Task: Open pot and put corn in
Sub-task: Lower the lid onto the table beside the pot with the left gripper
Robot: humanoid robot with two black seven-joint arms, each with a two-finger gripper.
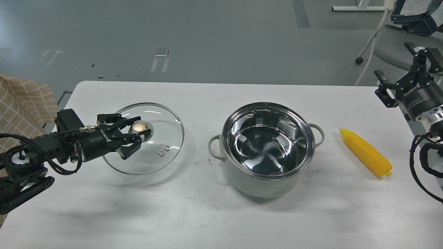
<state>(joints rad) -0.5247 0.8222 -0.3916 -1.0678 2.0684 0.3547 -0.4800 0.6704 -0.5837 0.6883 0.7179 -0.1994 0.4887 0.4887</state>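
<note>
Both arms are black. The left end effector (133, 136) has dark angular fingers, a white printed logo on its body and a small silver connector on top. Black cables loop beside the right end effector (403, 74), which has a shiny metal ring behind its logo.

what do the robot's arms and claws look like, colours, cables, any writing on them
Both arms are matte black with loose black cables looping alongside. The left claw has two black fingers, white lettering on its body and a small silver connector on top. The right claw is also black, marked ROBOTIQ in white, mounted on a silver metal wrist ring.
</note>
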